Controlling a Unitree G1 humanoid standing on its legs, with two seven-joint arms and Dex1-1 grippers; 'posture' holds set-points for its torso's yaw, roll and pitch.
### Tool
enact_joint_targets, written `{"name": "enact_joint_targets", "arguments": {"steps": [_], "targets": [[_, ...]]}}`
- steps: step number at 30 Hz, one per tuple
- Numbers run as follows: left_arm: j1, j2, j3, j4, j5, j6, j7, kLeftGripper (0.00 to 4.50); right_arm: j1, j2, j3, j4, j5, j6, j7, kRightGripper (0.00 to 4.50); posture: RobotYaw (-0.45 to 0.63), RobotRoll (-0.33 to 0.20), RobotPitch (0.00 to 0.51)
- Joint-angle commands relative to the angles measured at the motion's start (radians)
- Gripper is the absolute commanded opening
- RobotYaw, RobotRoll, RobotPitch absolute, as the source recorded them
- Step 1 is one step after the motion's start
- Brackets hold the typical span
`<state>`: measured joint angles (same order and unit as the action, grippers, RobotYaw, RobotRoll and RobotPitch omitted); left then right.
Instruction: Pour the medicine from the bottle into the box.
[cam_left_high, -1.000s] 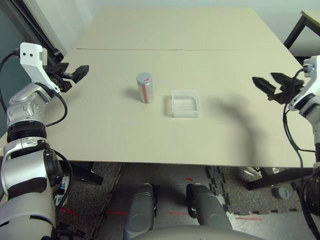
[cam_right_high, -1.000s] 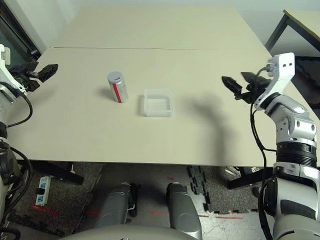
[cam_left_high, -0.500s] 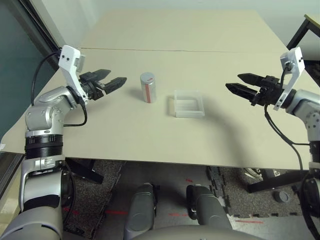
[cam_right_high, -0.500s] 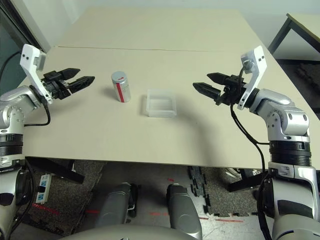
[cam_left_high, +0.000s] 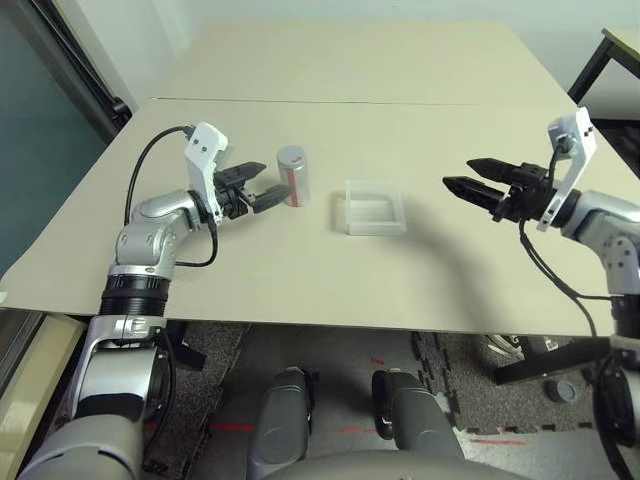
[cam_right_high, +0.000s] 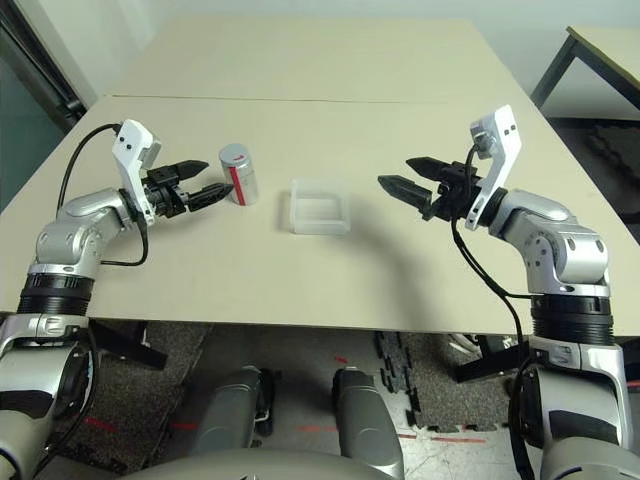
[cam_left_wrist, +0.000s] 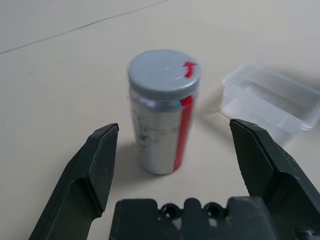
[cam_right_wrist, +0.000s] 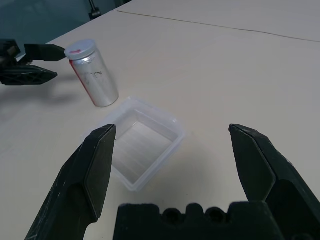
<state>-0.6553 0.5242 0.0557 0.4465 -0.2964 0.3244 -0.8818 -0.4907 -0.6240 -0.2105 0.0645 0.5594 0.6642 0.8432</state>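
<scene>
Over by the clear plastic box (cam_left_high: 375, 222), the silvery bottle (cam_left_high: 294, 178) stands upright on its left. Further left, the left gripper (cam_right_high: 208, 183) gapes toward it; right of the box, the right gripper (cam_right_high: 392, 176) is spread. The left wrist view shows the cap's ridged rim (cam_left_wrist: 165, 94) most clearly.

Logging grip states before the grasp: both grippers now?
Left gripper: open, holding nothing, close to the bottle.
Right gripper: open, empty.

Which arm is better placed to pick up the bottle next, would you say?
Left, I'd say: its open gripper is right beside the upright bottle, while the right gripper is beyond the box.
</scene>
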Motion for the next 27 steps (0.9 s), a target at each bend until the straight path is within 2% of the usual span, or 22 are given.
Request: {"name": "enact_joint_targets", "arguments": {"steps": [1, 9, 18, 27], "targets": [[-0.021, -0.014, -0.016, 0.068, 0.032, -0.049, -0.004, 4.46, 0.018, 0.003, -0.017, -0.034, 0.018, 0.011, -0.015, 4.50, -0.02, 0.000, 0.097], [-0.052, -0.041, -0.032, 0.164, 0.069, -0.114, -0.013, 4.46, 0.027, 0.007, -0.019, -0.047, 0.033, 0.008, -0.034, 4.50, -0.03, 0.000, 0.094], [-0.136, -0.073, -0.040, 0.380, 0.116, -0.228, -0.006, 4.46, 0.025, 0.017, -0.016, -0.049, 0.038, 0.004, -0.048, 4.50, -0.04, 0.000, 0.090], [-0.191, -0.090, -0.037, 0.507, 0.150, -0.300, 0.004, 4.46, 0.032, 0.022, -0.017, -0.054, 0.044, -0.001, -0.058, 4.50, -0.05, 0.000, 0.088]]}}
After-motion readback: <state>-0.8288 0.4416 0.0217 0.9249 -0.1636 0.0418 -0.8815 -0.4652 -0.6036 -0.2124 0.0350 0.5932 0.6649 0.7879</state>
